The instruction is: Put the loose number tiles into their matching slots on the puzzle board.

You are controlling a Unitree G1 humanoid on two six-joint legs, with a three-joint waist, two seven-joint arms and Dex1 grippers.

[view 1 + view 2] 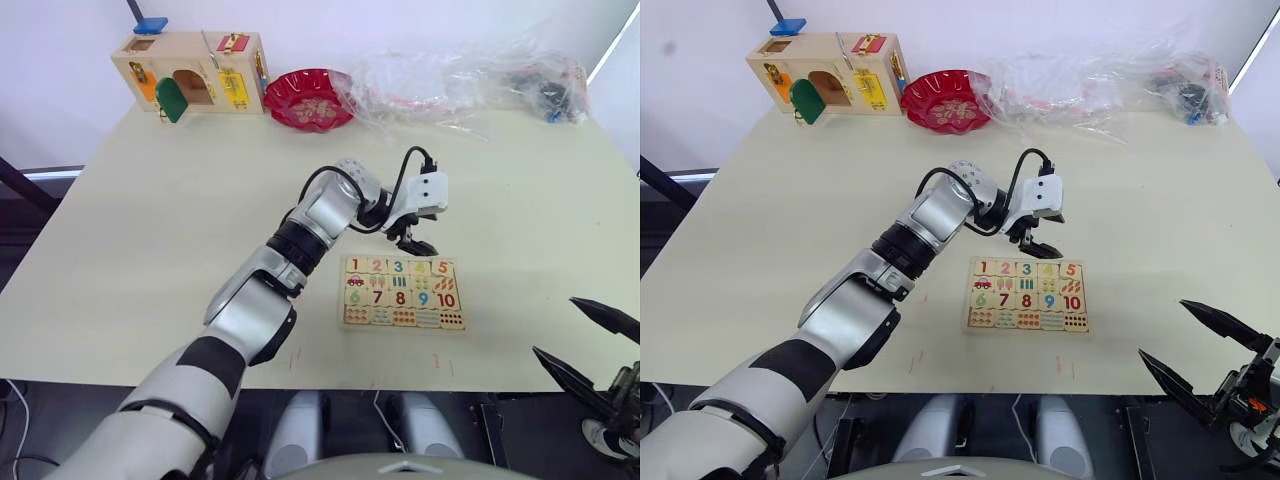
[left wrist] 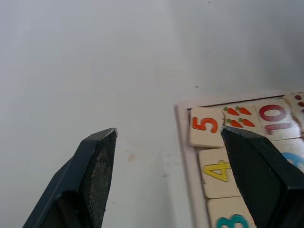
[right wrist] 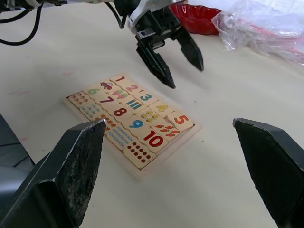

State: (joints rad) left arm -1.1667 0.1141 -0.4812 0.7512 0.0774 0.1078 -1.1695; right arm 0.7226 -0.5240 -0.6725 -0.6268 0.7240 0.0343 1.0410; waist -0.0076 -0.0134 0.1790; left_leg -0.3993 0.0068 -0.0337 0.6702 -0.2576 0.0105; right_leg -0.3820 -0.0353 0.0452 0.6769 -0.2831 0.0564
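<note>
- Puzzle board [image 1: 403, 293] lies flat on the counter [image 1: 150, 220], centre-right of the head view, long axis running left-right across the frame, digits upright toward the robot.
- Top row reads 1-2-3-4-5; number tiles [image 3: 142, 98] all look seated in their slots except the 5, which sits askew and raised, none lying loose on the counter that I can see. Judgement: task looks about done.
- The 5 tile [image 2: 205, 125] sits at the board's top-right corner, the 4 tile [image 2: 219, 173] next to it, the 5 not flush w/ the frame.
- Left gripper [image 1: 418, 243] hangs just above the board's top edge, near the 4/5 end; fingers [image 3: 156, 64] spread apart, nothing between them.
- Right gripper [image 1: 1200, 350] low in the bottom-right corner, well apart from the board; fingers [image 3: 78, 161] wide, nothing held.
- Handling, as a guess: tiles are thin stiff wood, light, smooth, so prob. slippery; pinch by two opposite edges, since the flat face gives no purchase. Once seated they'd be hard to pick back out.
- Board itself is rigid, light, could slide on the counter if nudged sideways.
- Far back: latch box [image 1: 190, 72] upper left, red bowl [image 1: 308, 98] beside it, clear plastic bags [image 1: 470, 80] upper right. All well away.
</note>
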